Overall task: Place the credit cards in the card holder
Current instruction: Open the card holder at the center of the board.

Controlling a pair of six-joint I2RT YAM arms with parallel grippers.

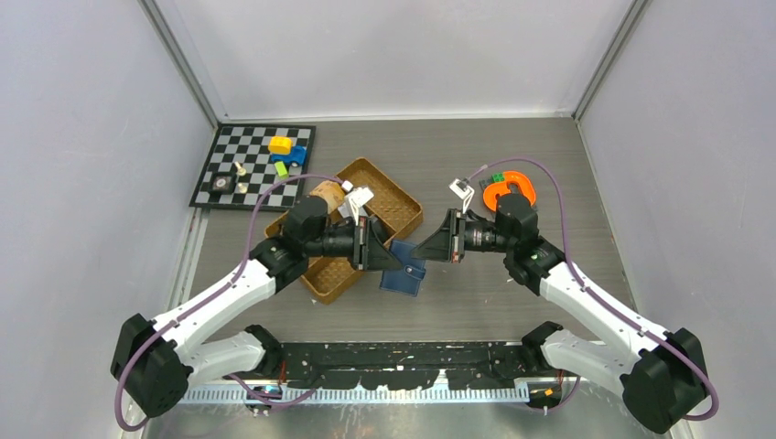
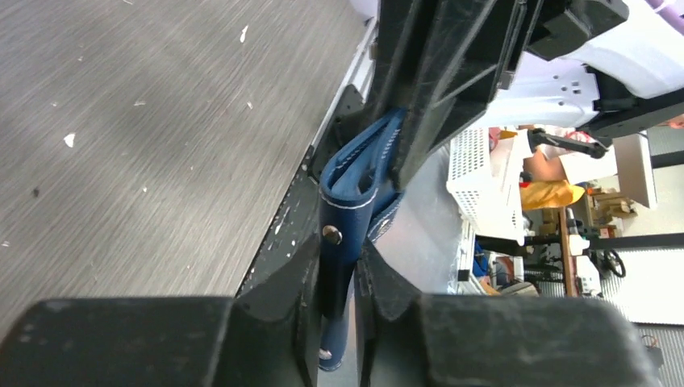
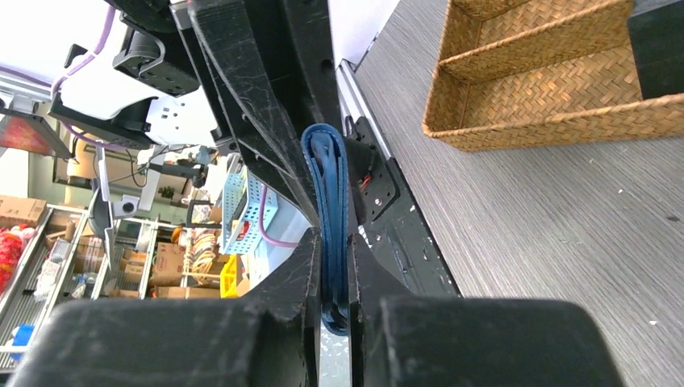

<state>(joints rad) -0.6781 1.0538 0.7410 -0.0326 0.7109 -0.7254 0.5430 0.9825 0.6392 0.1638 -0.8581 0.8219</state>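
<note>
The left jaws are squeezed shut on the card holder (image 2: 352, 181), with one finger (image 2: 282, 298) on each side of it. A little round snap (image 2: 331, 235) shows on its dark blue side, right by the fingertips. The right jaws are squeezed shut on the same card holder (image 3: 327, 201) from the other end, so both arms hold it at once (each wrist camera sees the other arm's black jaws at the far end). It is folded, and a lighter blue shows inside the fold.

From above, the card holder (image 1: 409, 274) is held flat with its wide side up. It is between the two jaws, near the middle of the worktop (image 1: 494, 311), and just beside the near corner of the woven brown tray (image 1: 399, 203).

A round tan thing (image 1: 322, 194) lies in the tray, next to the left arm. In the far left corner is a checkered mat (image 1: 220, 151) with a yellow block (image 1: 280, 144) and a blue toy (image 1: 291, 155) on it. An orange ring (image 1: 499, 192) lies behind the right arm.
</note>
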